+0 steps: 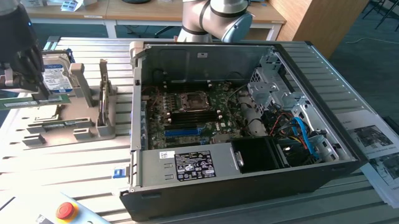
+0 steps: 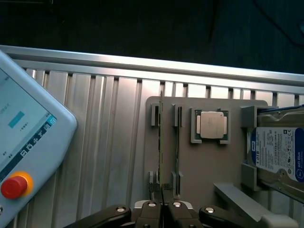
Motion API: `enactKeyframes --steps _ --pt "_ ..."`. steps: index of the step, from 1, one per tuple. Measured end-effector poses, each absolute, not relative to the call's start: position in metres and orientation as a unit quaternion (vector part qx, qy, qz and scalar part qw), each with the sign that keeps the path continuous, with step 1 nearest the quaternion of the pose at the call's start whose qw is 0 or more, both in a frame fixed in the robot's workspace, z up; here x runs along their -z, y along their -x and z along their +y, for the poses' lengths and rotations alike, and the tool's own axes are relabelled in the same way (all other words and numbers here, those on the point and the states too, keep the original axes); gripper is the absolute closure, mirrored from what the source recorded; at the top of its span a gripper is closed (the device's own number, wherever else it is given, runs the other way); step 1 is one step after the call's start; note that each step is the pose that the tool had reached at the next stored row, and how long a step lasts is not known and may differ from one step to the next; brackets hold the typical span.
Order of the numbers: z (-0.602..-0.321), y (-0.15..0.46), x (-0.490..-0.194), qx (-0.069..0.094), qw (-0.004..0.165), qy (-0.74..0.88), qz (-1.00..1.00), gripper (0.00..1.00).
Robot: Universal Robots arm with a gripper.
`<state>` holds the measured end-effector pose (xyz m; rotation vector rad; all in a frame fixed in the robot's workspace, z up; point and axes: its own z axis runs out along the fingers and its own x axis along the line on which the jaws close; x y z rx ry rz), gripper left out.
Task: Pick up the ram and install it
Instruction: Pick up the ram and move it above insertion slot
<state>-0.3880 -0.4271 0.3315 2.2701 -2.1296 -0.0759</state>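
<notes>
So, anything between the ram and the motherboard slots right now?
The gripper is shut on the ram at the grey fixture. On a straight sideways line toward the case, the fixture's upright parts and the case's near wall stand in the way. The case is open on top, and nothing visible covers the blue slots.

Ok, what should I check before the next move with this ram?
1. Gripper shut on the ram: ok.
2. Ram lifted free of the holder: cannot tell.
3. Second ram stick apart from the held one, seated in the holder: ok.
4. Computer case open, motherboard exposed: ok.
5. Blue motherboard slots empty: ok.
</notes>
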Motion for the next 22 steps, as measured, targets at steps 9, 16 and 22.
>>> enactKeyframes --steps 9,16,22 --pt "-0.427 0.388 -0.355 0.023 0.016 -0.729 -0.684 0.88" --pt "-0.427 0.388 -0.369 0.021 0.018 -0.729 -0.684 0.88" --pt "-0.427 0.388 -0.369 0.021 0.018 -0.729 -0.684 0.88"
